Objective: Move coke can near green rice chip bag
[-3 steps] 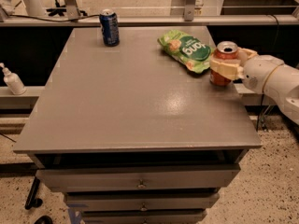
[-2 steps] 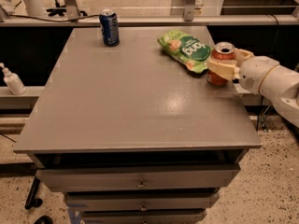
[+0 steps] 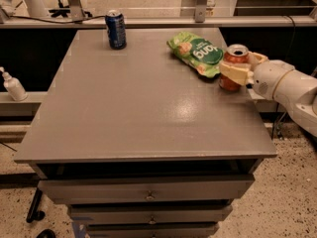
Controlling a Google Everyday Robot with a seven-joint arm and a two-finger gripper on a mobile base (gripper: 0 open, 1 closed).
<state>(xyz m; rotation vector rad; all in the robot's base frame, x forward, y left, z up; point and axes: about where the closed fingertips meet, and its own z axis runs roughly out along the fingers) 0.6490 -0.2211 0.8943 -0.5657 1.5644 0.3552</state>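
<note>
Grey cabinet top (image 3: 143,108) above 3 drawers (image 3: 148,188) carries everything. At its right edge the orange-red aluminium coke can (image 3: 236,54) with a silver top is upright, between the opening fingers of the white arm's cream gripper (image 3: 238,69), just beside the crinkly bright green rice chip bag (image 3: 196,52). 1 dark blue soda can (image 3: 116,29) stands well apart, far left.

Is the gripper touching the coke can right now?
Touching. The camera view shows the gripper opening around the coke can, one finger pressed across its front.
</note>
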